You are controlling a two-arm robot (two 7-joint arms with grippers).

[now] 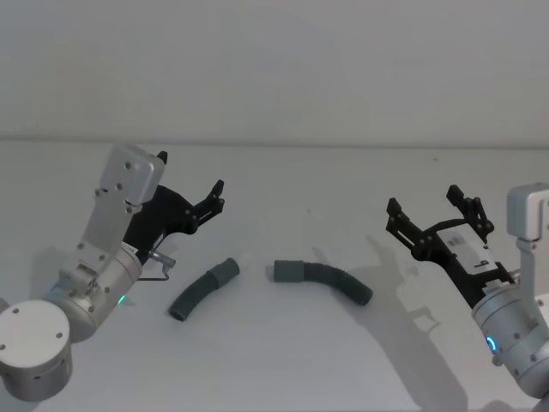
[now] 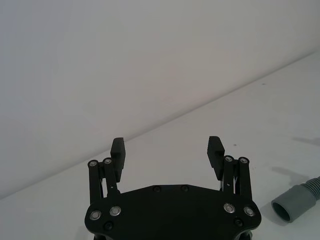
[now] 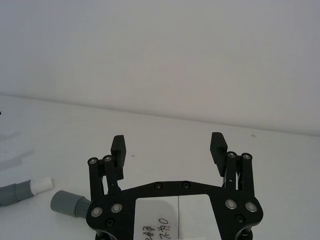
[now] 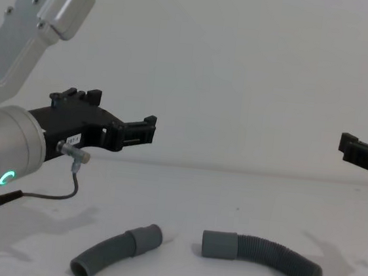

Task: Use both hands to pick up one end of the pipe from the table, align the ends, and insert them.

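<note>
- The right gripper (image 3: 168, 150) blocked a fair bit in its own wrist view. Its body covered the ribbed part of the right pipe piece (image 3: 76, 206), so only that piece's grey cuff (image 3: 61, 202) poked out beside it.
- Same view: the left pipe piece (image 3: 15, 193) ran off the frame edge, with just its cuff end and the white tip (image 3: 44, 183) showing. From the head camera that tip pretty much melted into the white table (image 1: 274, 369), so it was hard to make out there.
- In the left wrist view, the right piece was clipped at the frame edge, just the cuff and a bit of rib.
- In the chest view, the right gripper was cut off at the right edge. The left gripper (image 4: 147, 129) was seen side-on, so you couldn't read its spread from there.
- Left gripper: the wrist view showed the fingers spread wide with nothing between them. It hung above the table on the left, behind the left piece, touching nothing.
- Right gripper: also spread wide and empty, up off the table, well out to the right of the right piece. A white label (image 3: 175, 215) sat on its body.
- Both pieces lay flat mid-table, each curved, with the cuff ends facing each other. They were near but apart, with a gap of table between them.
- Other stuff: a silver cable fitting (image 4: 75, 154) with a thin grey lead looped under the left wrist, and a plain wall (image 1: 274, 69) behind the table.
</note>
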